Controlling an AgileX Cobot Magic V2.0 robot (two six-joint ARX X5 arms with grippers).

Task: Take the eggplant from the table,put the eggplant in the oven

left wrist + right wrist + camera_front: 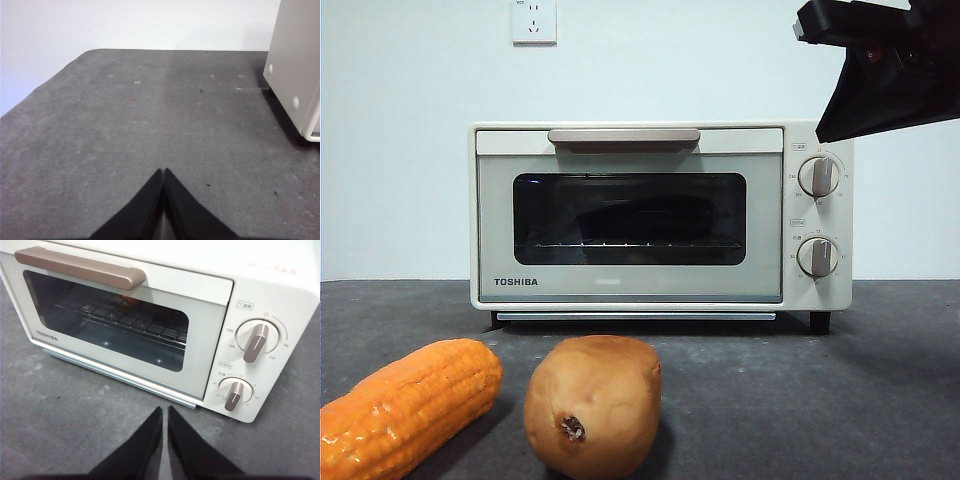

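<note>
The cream-white oven [630, 290] [215, 315] stands on the dark grey table [800, 400] with its door closed. Behind the door glass, a dim dark oblong shape [645, 215] lies on the rack; it looks like the eggplant, but the glass hides its detail. My right gripper [164, 410] is shut and empty. It hovers over the table in front of the oven, near the two knobs [255, 340]. A black arm part [880, 70] shows at the front view's top right. My left gripper [163, 172] is shut and empty over bare table beside the oven's side wall [295, 65].
An orange corn cob [405, 410] lies at the front left. A brown pear [592, 405] sits beside it, in front of the oven. The table's edge and a white wall [125, 25] lie beyond the left gripper.
</note>
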